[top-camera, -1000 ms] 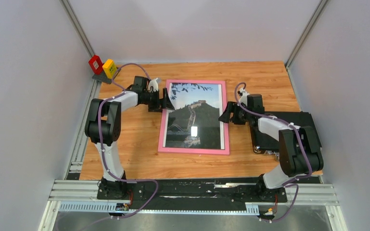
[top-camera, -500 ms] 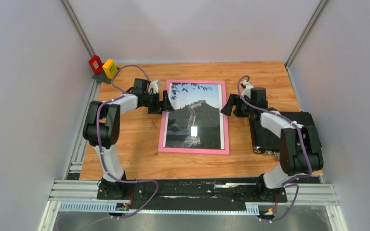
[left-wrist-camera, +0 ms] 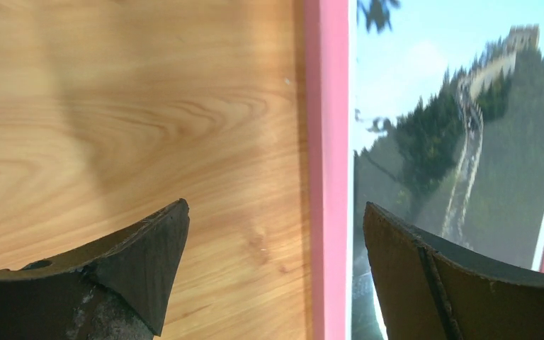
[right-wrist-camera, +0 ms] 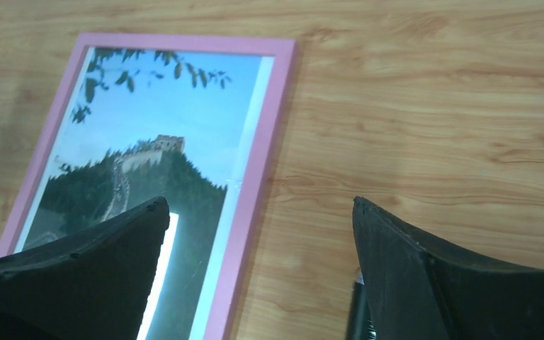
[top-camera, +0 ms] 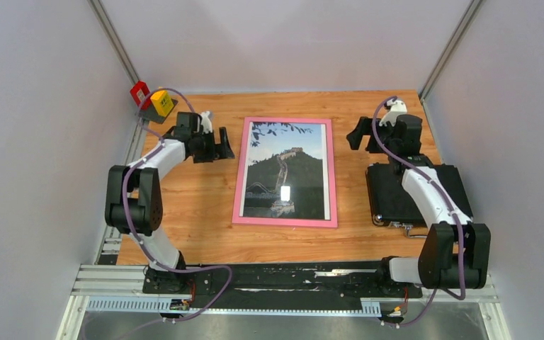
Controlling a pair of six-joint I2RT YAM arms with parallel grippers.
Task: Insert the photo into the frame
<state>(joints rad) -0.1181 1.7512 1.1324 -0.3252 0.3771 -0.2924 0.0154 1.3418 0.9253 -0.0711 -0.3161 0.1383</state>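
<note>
The left gripper (top-camera: 221, 146) is released, its 2 fingers (left-wrist-camera: 149, 248) spread wide with nothing between them. It sits near the frame's (top-camera: 238, 191) upper left side and clear of it; in its wrist view the pink left rail runs through the gap, nearer the right finger.

The right gripper (top-camera: 356, 133) is released too, 2 fingers apart and empty, off the frame's upper right corner and not touching it.

The frame lies flat, pink front up, in the middle of the wooden table (top-camera: 198, 212) between the 2 grippers. The photo (top-camera: 285, 170) sits inside it, with a glare patch low on the pane.

A black case (top-camera: 411, 191) lies right of the frame, beneath the right arm.
</note>
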